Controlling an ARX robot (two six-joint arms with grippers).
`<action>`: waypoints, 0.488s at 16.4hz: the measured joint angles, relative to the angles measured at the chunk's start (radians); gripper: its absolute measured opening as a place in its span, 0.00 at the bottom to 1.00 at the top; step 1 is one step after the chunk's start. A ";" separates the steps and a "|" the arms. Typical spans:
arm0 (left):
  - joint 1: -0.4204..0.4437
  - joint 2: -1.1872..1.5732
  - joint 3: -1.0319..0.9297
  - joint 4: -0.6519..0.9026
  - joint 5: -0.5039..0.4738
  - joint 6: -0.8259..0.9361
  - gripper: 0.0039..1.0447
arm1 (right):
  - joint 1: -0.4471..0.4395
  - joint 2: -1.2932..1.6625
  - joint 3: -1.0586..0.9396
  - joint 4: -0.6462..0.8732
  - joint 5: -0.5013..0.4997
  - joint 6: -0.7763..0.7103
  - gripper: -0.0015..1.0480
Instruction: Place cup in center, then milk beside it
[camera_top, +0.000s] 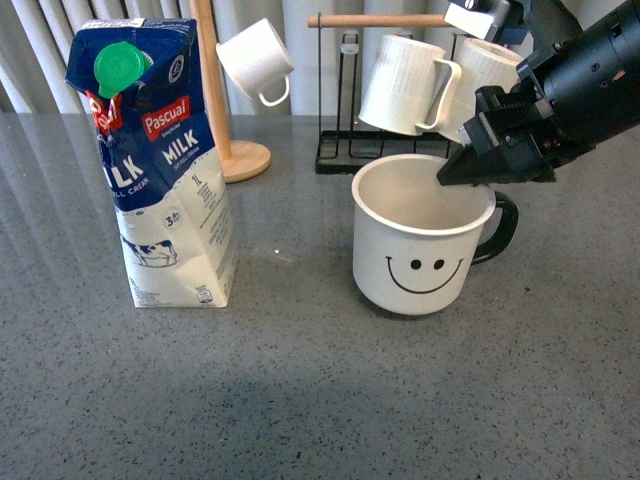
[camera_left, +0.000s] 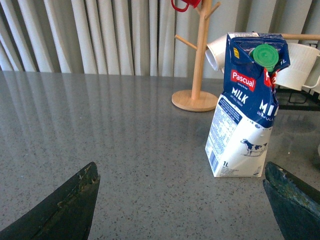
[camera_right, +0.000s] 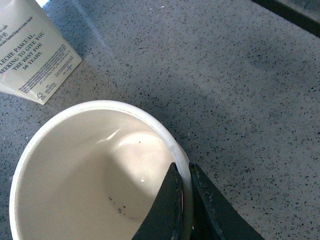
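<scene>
The cup (camera_top: 420, 245), a wide white mug with a black smiley face and black handle, is held slightly tilted just above the grey table a little right of the middle. My right gripper (camera_top: 452, 172) is shut on its far rim, one finger inside and one outside; the right wrist view shows the rim (camera_right: 170, 140) pinched at my right gripper (camera_right: 183, 172). The milk (camera_top: 160, 165), a tall blue-and-white carton with a green cap, stands left of the cup, apart from it. It also shows in the left wrist view (camera_left: 246, 105). My left gripper (camera_left: 182, 197) is open and empty, short of the carton.
A wooden mug tree (camera_top: 225, 100) with a small white cup (camera_top: 255, 62) stands behind the carton. A black rack (camera_top: 345, 150) with a wooden bar holds two ribbed white mugs (camera_top: 405, 85) behind the cup. Curtains hang at the back.
</scene>
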 joint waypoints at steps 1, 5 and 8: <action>0.000 0.000 0.000 0.000 0.000 0.000 0.94 | 0.006 0.005 -0.002 0.002 0.001 0.000 0.03; 0.000 0.000 0.000 0.000 0.000 0.000 0.94 | 0.013 0.029 -0.008 0.014 0.019 0.003 0.03; 0.000 0.000 0.000 0.000 0.000 0.000 0.94 | 0.012 0.040 -0.004 0.010 0.031 0.001 0.55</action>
